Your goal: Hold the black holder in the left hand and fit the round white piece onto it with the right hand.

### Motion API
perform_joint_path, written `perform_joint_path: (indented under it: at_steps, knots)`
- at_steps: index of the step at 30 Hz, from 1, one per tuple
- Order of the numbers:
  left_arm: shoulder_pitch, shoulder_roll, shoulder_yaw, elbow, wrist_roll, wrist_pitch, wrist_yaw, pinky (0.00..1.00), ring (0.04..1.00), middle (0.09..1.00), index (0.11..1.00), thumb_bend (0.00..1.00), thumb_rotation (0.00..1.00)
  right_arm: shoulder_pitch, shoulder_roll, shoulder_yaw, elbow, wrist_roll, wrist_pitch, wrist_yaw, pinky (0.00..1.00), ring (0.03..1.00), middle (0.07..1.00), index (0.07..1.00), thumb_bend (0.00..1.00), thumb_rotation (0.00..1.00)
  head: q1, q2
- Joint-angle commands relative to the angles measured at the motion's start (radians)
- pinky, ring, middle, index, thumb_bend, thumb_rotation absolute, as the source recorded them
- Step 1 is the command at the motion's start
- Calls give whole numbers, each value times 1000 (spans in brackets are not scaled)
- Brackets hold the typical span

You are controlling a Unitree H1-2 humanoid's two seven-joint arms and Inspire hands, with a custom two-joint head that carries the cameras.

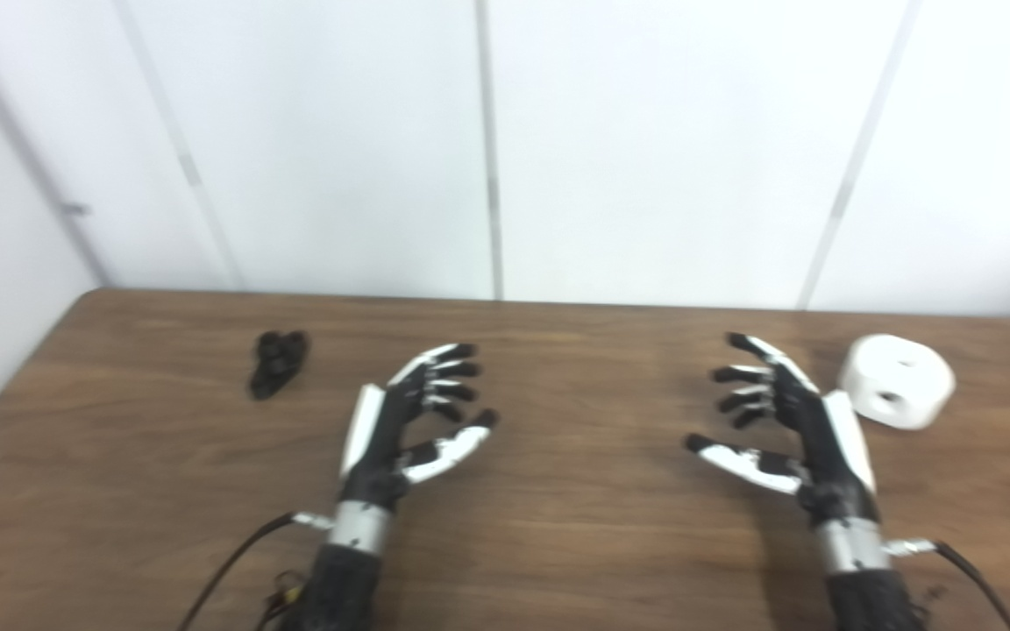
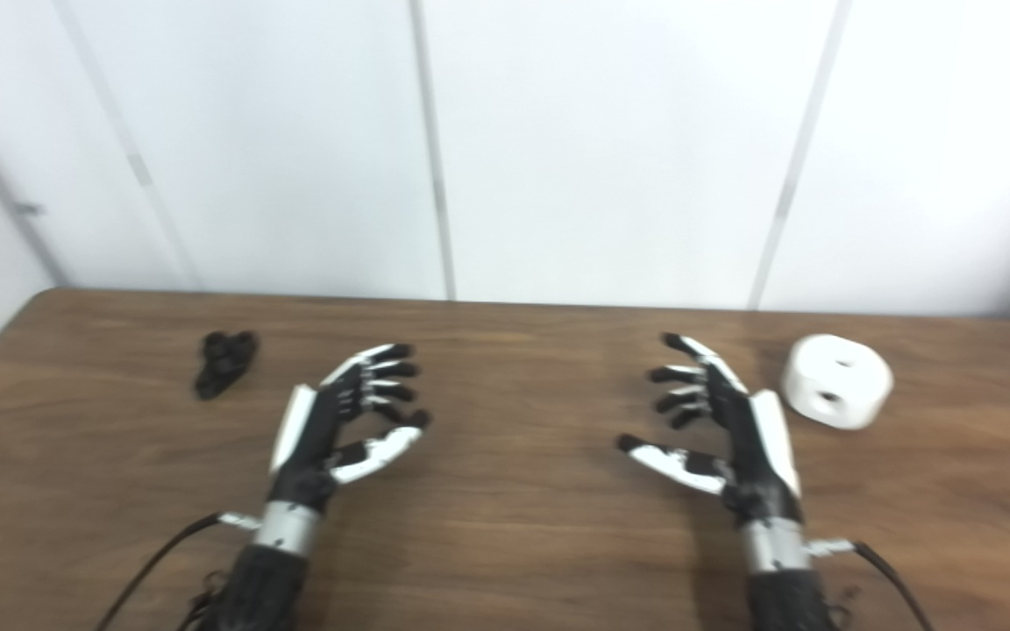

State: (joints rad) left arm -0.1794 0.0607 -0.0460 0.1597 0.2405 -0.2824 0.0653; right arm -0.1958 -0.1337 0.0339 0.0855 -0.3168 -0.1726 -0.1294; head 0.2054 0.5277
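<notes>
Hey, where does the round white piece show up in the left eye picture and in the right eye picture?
Left eye view: round white piece lies far right on the table, beside the right hand.
Right eye view: round white piece sits less far right, same height.
Shared landmark: the black holder lies far left on the table in both views.

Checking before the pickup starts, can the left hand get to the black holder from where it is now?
Probably yes. The left hand is open and empty, and the black holder lies apart on the table, out to its left with only bare wood between them.
</notes>
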Motion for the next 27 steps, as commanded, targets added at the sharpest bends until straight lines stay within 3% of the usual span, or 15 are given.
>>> perform_joint_path:
  at_steps: [1, 11, 27]
  knots:
    - [-27, -11, -6, -16, 11, -25, 18, 542, 648, 727, 773, 569, 127, -20, -21, -13, -26, 24, -53, 4, 452, 553, 672, 808, 544, 8, 15, -2]
    - [-46, -39, -30, 50, 38, -39, 37, 533, 654, 734, 765, 582, 152, -18, -54, -39, 9, 68, -73, 15, 446, 548, 676, 792, 538, 0, 157, -49]
    - [-51, -47, -40, 58, 41, -32, 52, 522, 646, 721, 741, 561, 120, -5, -55, -61, -42, 103, -3, 44, 484, 572, 685, 789, 529, 0, 198, -75]
